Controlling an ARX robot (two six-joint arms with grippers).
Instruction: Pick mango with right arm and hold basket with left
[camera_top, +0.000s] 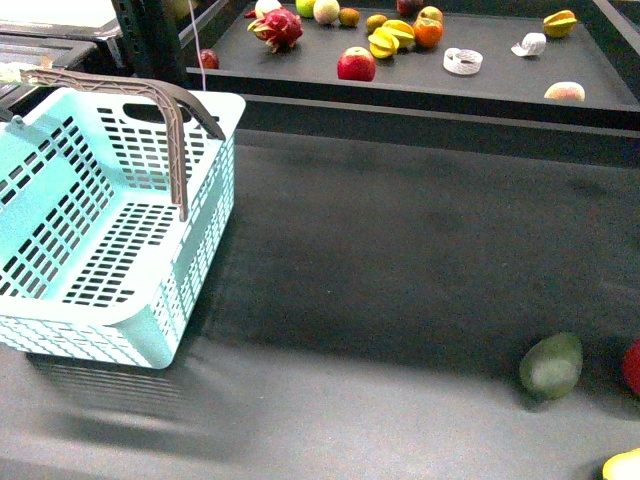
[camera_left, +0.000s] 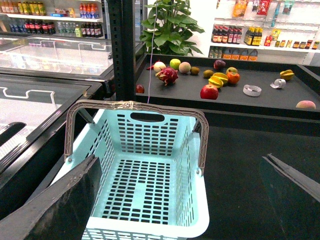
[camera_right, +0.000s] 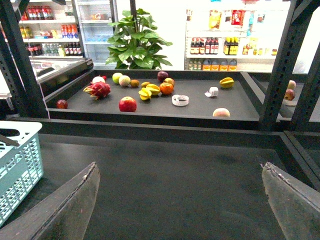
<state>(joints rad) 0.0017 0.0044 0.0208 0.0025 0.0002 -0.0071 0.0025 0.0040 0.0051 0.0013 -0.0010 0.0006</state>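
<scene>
Mango (camera_top: 622, 466), the glossy yellow oval fruit, is barely in shot. Only a yellow sliver pokes into the bottom right corner of the front view, lying on the dark grey desk (camera_top: 380, 260). Near it sits a dull green oval fruit (camera_top: 551, 364), and a bit of red fruit (camera_top: 633, 366) shows at the right edge beside that one. All three are well apart from the big pale turquoise plastic basket (camera_top: 205, 250) with slotted sides, which stands on the left of the desk with a grey-brown handle (camera_top: 150, 92) arching over it.

Left claw (camera_left: 181, 162) is spread wide open with nothing in it, hovering at the near end of the basket. One finger (camera_left: 70, 200) overlaps the basket's side wall in the wrist view, but I can't tell if it's touching. Right claw (camera_right: 180, 167) is wide open too, holding nothing, over bare desk with the basket's corner off to one side.

Behind the desk a raised dark tray (camera_top: 500, 80) carries loose fruit, including a pink dragon fruit (camera_top: 282, 27), a red apple (camera_top: 356, 65) and a yellow starfruit (camera_top: 385, 40).
</scene>
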